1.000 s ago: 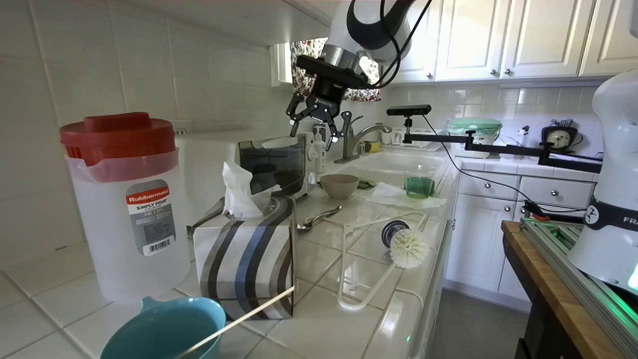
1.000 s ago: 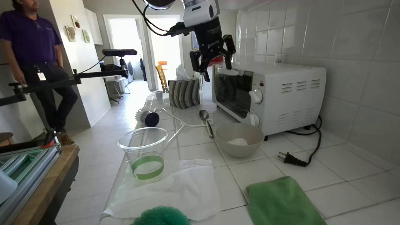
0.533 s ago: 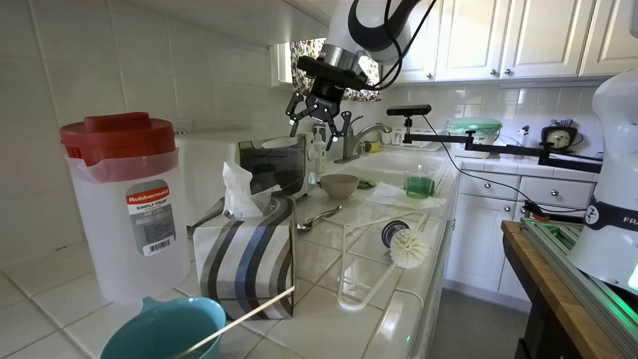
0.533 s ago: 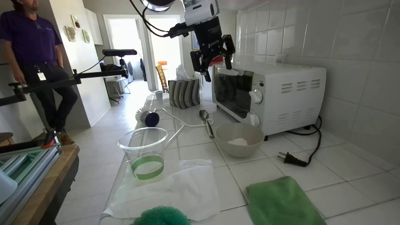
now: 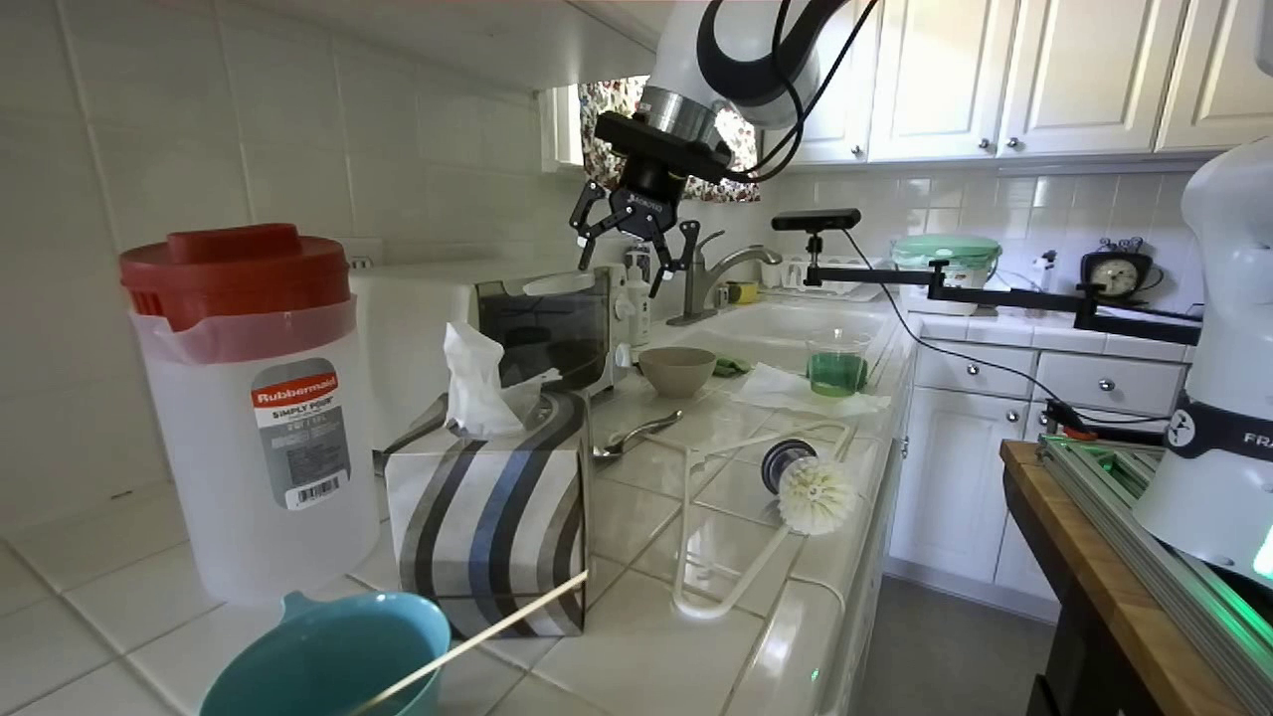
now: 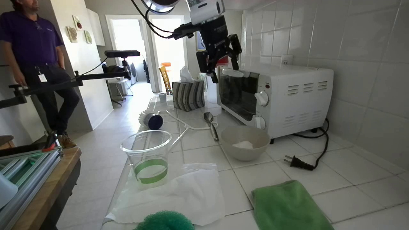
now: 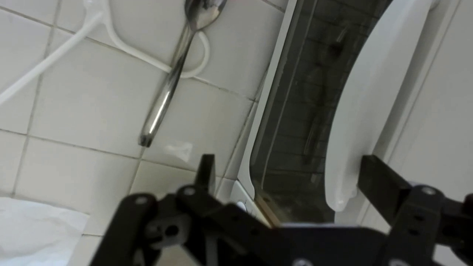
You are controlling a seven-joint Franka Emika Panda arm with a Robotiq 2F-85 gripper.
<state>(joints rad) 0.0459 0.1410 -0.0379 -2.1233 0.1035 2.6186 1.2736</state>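
A white tiled table (image 5: 651, 651) runs along a tiled wall (image 5: 428, 189) and carries the toaster oven (image 5: 542, 328). Left to right in an exterior view, a pitcher (image 5: 224, 428) stands left of the oven, a blue cup (image 5: 328, 631) and a tissue box (image 5: 487, 527) stand nearer the camera than the oven, and the gripper (image 5: 621, 276) hangs close by the oven, jaws spread wide. Right of the oven come a spoon (image 5: 646, 430), a bowl (image 5: 676, 374), a sink (image 5: 791, 320), a brush (image 5: 818, 495) and a clear cup (image 5: 837, 372), with white cabinets (image 5: 945, 80) far to its right.

The blue cup is cut off by the lower edge; the tissue box hides the oven's lower front. In an exterior view a man (image 6: 35, 48), well left of the oven, is cropped at the head; the white thing (image 6: 243, 144) in the bowl beside the oven is hard to make out. In the wrist view one of the jaws overlaps the lower end of the oven's handle (image 7: 364, 103); whether they touch cannot be told.

The pitcher's label (image 5: 298, 433) reads "Rubbermaid" and "Simply Pour". Far right of the oven, "FRA" shows on the robot's base (image 5: 1218, 328), the rest cut off.
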